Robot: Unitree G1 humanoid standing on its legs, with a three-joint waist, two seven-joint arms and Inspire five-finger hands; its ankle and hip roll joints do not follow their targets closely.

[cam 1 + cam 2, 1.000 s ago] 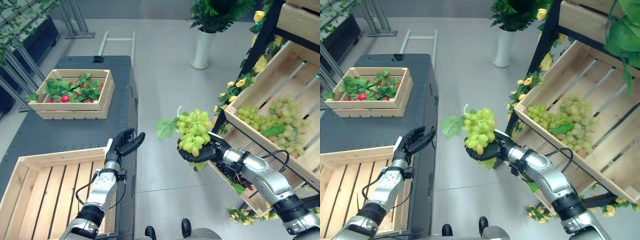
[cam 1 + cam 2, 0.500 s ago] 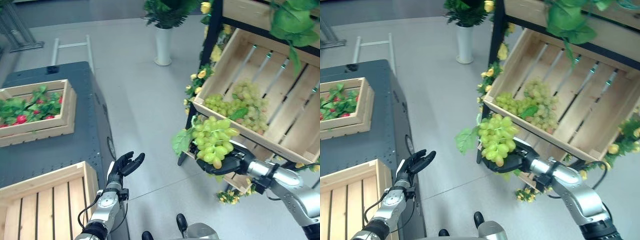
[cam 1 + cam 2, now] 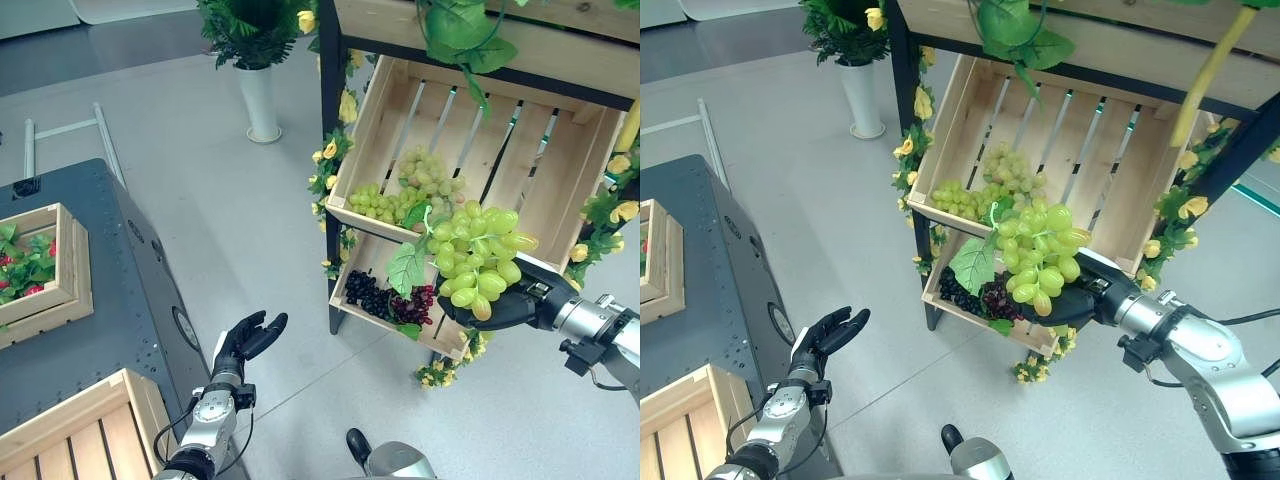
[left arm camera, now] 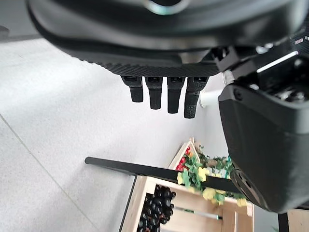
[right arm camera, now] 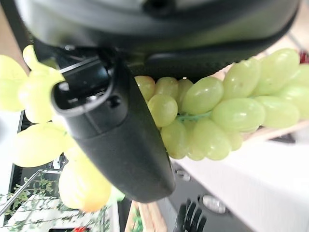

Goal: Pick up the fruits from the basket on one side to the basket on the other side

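Holding the green grape bunch (image 3: 478,262) clamped from below, the right robot hand (image 3: 500,308) sits just in front of the slanted shelf crate (image 3: 560,160), while the empty crate (image 3: 75,435) on the counter (image 3: 120,320) lies far left, nearer the open, idle left robot hand (image 3: 243,341).

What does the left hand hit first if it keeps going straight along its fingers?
Likely nothing close. The left hand is open, fingers pointing out over bare floor toward the wooden shelf's lower crate holding dark grapes. That crate looks like first contact, though depth is unclear.
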